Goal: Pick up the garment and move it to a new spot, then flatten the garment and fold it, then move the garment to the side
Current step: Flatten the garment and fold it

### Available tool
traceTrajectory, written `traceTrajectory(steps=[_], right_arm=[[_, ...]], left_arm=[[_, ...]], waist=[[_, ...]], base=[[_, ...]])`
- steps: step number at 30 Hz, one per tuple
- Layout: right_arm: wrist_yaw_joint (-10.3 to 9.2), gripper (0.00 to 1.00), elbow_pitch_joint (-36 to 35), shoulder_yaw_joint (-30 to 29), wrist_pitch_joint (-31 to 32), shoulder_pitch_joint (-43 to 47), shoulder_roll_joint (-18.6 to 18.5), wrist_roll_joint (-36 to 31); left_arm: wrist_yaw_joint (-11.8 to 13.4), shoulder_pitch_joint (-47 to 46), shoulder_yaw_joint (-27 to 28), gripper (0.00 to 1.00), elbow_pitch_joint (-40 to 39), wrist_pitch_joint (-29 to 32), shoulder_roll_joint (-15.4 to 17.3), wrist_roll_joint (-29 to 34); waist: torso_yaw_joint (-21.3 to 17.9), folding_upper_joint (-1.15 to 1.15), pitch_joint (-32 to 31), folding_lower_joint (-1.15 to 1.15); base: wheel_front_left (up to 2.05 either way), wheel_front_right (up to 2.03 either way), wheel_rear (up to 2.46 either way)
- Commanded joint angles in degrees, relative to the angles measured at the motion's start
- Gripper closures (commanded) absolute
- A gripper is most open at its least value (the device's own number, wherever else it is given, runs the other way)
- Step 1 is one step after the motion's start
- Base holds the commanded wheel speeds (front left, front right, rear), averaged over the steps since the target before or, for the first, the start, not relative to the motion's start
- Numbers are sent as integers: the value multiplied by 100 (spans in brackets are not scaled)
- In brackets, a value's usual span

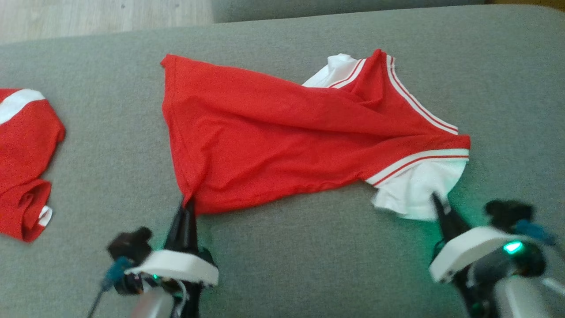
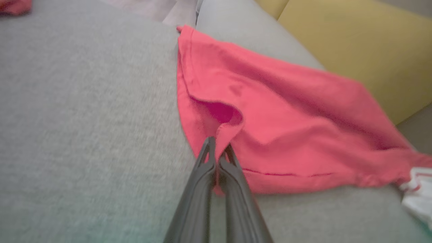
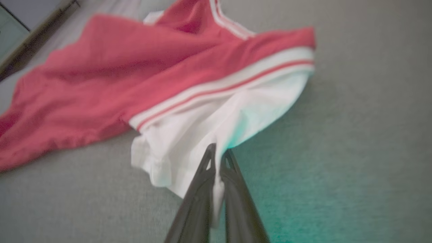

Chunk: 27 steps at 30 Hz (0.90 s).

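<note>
A red garment [image 1: 273,137] with white sleeves and striped trim lies stretched across the grey cushion [image 1: 309,265]. My left gripper [image 1: 189,204] is shut on its near red hem corner; in the left wrist view the red cloth [image 2: 270,135] is pinched between the two dark fingertips of that gripper [image 2: 218,148]. My right gripper [image 1: 439,202] is shut on the edge of the near white sleeve [image 1: 415,190]. The right wrist view has the sleeve [image 3: 216,125] pinched in the right gripper [image 3: 218,153], white cloth showing between the fingers.
A second red and white garment [image 1: 24,163] lies bunched at the cushion's left edge. A yellow cushion [image 2: 354,44] stands beyond the garment in the left wrist view. Pale floor [image 1: 101,15] shows past the far left edge. Bare grey cushion lies between my arms.
</note>
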Motion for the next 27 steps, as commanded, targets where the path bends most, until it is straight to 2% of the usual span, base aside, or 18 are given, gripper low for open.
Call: traceTrajectory(steps=[1,5,9,12,15,17,20,22,25,27], right_arm=[[44,100,-632,-45,-74,-140,-40,147],[44,100,-1826,-367,100,-229,-40,455],[44,100,-2946,-631,443,-400,-40,538],[44,100,-3713,-790,724,-700,-40,466],[44,100,-4397,-875,1033,-1161,-74,284],[44,100,-4632,-901,1231,-1576,-271,204],[44,100,-4490,-832,1456,-2300,-508,387],[44,100,-4298,-789,1522,-2551,-591,470],[44,100,-3483,-613,1499,-3429,-779,694],[44,100,-2784,-422,1293,-4079,-853,783]], left_arm=[[-97,-101,322,100,-517,-89,26,-211],[-268,-183,585,100,-1811,92,39,-840],[-293,-376,761,100,-3353,729,186,-1449],[-105,-619,839,100,-4413,1375,331,-1822],[239,-952,882,100,-5226,2057,448,-2155],[495,-1233,923,100,-5564,2462,495,-2376],[813,-1726,1000,100,-5623,2926,577,-2588],[892,-1914,1039,100,-5509,3033,604,-2631],[1014,-2530,1157,100,-4902,3155,718,-2563],[976,-2999,1220,100,-4355,3058,821,-2371]], waist=[[-55,0,-68,0],[-89,0,-186,0],[-91,0,-258,0],[-105,0,-280,0],[-142,0,-262,0],[-176,0,-193,0],[-221,0,5,0],[-232,0,109,0],[-272,0,522,0],[-309,0,832,0]], base=[[0,0,0],[0,0,0],[0,0,0],[0,0,0],[0,0,0],[0,0,0],[0,0,0],[0,0,0],[0,0,0],[0,0,0]])
